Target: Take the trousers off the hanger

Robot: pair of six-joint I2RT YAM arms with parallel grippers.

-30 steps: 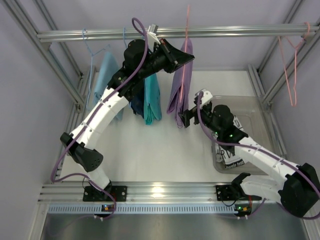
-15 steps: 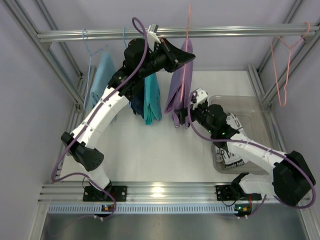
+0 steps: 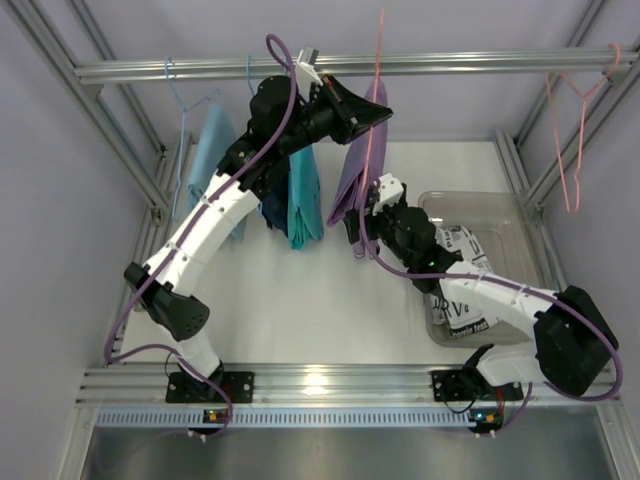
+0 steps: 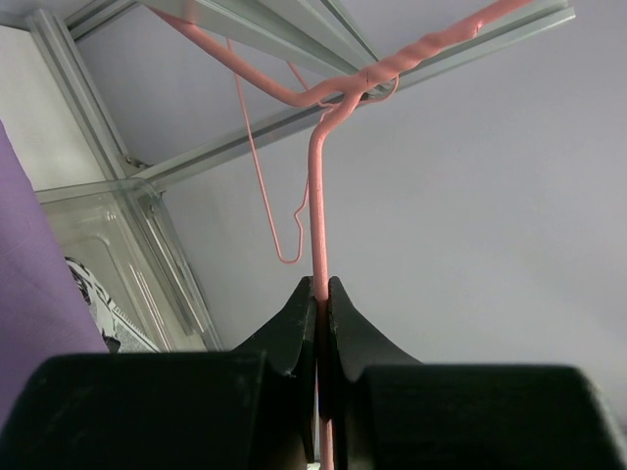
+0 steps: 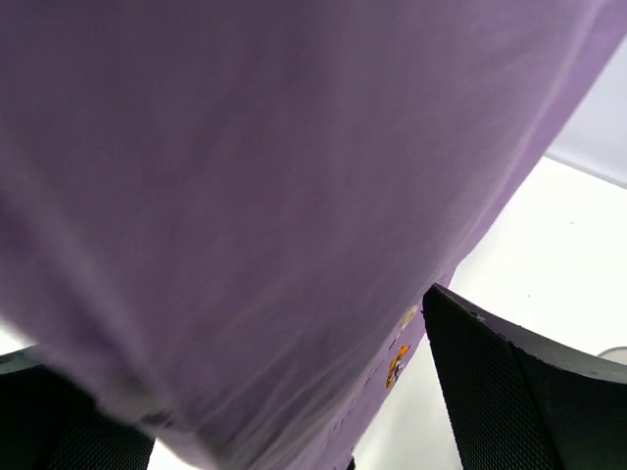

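The purple trousers [image 3: 350, 185] hang folded over the pink wire hanger [image 3: 378, 40], which is held clear of the aluminium rail [image 3: 450, 63] across the back of the frame, above the white table [image 3: 300, 300]. The left gripper [image 3: 375, 112] is clamped on one of the hanger's side arms just below the twisted neck; the left wrist view shows the fingers [image 4: 294, 323] pressed together with the pink wire [image 4: 316, 215] pinched between them. The right gripper [image 3: 362, 232] sits at the lower part of the trousers with its jaws spread, and in its wrist view the purple cloth [image 5: 245, 196] hangs between the two black fingers [image 5: 509, 392], not squeezed. To the left on the rail hang a teal garment [image 3: 303, 195] and a light-blue garment [image 3: 210, 150]. A clear plastic bin [image 3: 500, 200] stands on the table to the right, and a bare pink hanger [image 3: 575, 150] hangs at the far right.
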